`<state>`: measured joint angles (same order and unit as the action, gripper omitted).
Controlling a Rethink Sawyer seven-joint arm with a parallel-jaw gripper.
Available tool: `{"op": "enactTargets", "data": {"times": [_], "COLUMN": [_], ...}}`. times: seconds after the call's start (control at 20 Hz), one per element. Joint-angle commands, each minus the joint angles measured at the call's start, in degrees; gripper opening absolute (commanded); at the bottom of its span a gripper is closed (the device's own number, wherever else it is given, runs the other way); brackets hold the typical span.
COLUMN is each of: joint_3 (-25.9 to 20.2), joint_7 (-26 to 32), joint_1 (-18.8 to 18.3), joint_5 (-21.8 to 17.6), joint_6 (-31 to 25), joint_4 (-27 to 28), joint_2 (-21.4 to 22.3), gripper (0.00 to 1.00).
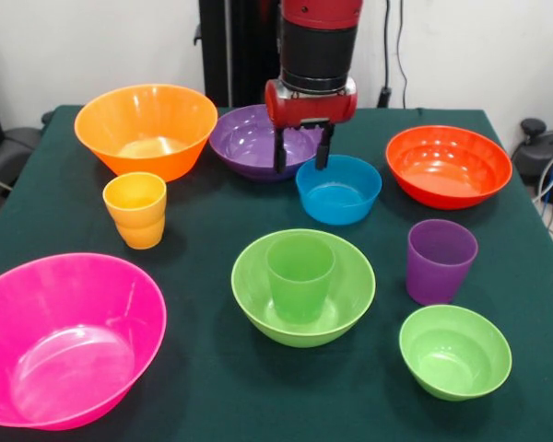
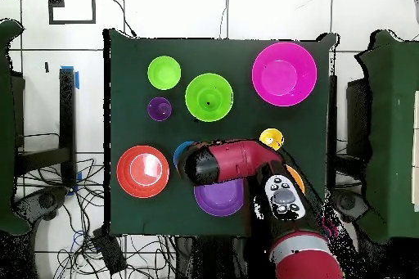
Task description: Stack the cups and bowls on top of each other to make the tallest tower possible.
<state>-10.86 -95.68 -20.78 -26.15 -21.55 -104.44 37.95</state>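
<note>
The tower so far is only the green cup standing upright inside the lime-green bowl, at lower centre of the front view. Just above it, the gripper hangs with its dark fingers parted and empty, straddling the left rim of the small blue bowl, probably to pinch that thin wall. The purple cup and small green bowl wait at lower right. All are glossy, smooth plastic, tapered or rounded, spread over the dark green cloth of the counter.
</note>
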Motion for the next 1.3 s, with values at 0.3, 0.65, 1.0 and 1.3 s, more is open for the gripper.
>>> {"op": "enactTargets", "data": {"times": [0.3,0.65,1.0,1.3], "joint_3": [-9.7,-14.6,-15.9,-12.3], "joint_7": [5.3,7.2,7.5,3.9], "joint_1": [-6.0,-10.3,-11.3,-8.7], "joint_5": [-3.3,-2.6,-4.1,-7.2], "joint_6": [-0.7,-2.8,-3.7,-0.3], "joint_4": [2.3,0.3,1.6,4.0], "joint_2": [-10.5,-12.4,-14.1,-15.4], "gripper": [1.00,1.00,1.00,1.00]}}
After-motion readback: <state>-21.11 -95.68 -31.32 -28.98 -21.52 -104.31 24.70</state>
